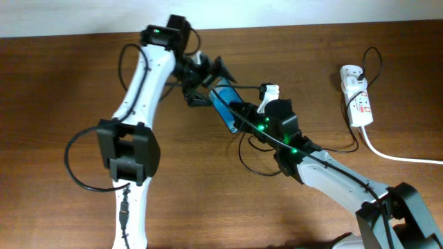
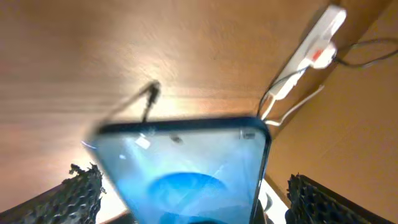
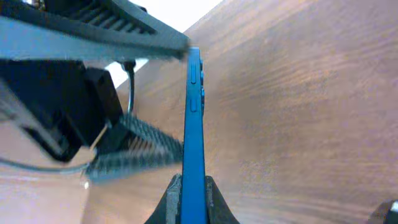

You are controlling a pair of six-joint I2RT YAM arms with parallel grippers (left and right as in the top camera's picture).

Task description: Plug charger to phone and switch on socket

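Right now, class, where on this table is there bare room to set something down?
Bare wood: near edge between left arm and right arm; far edge between phone and socket. Crowded: the centre, where left gripper and right gripper meet at the phone, charger looping close by.

Setting recorded as a robotics lab bench. Two white-and-black robot arms, the left arm point(image 1: 142, 90) and the right arm point(image 1: 332, 176), are mounted on one wood-grain desk point(image 1: 62, 83). Green status lights point(image 1: 264, 126) are lit on both. A plain pale wall point(image 1: 277, 12) is seen beyond the right end effector point(image 3: 193, 196), past the desk's far edge. A white socket point(image 1: 356, 100) with its thick white cord point(image 1: 394, 155) is laid well to that end effector's right. Loose black cables point(image 1: 68, 158) are strung along the arms.
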